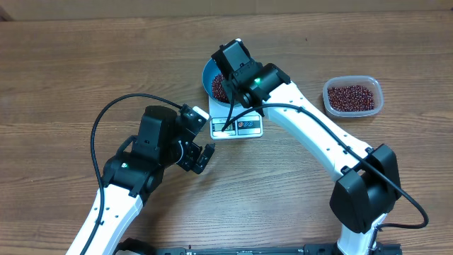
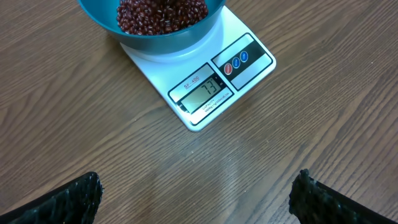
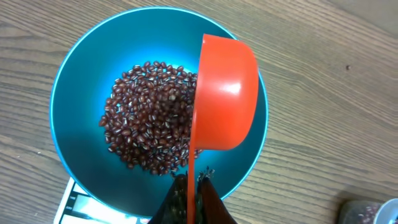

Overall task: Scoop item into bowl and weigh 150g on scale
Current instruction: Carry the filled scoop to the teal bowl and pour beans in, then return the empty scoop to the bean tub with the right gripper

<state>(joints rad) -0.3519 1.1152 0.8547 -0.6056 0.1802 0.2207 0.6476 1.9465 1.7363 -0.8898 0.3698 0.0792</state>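
Right hand (image 3: 189, 198) clamped orange scoop (image 3: 225, 93), tipped over beans (image 3: 146, 118) in bowl (image 3: 78, 146). Bowl sat on scale (image 2: 249, 34). Left hand (image 2: 196, 205) open, empty.

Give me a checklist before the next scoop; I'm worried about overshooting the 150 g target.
1. Is the bowl seated on the scale: ok.
2. Is the display readable: ok, shows 73, under target.
3. Is the scoop secure in the shut right hand: ok.
4. Is the scoop emptied: cannot tell; it is tipped over the beans, inside hidden.
5. Is the left hand open and clear of the scale: ok.
6. Does the tub hold beans: ok.
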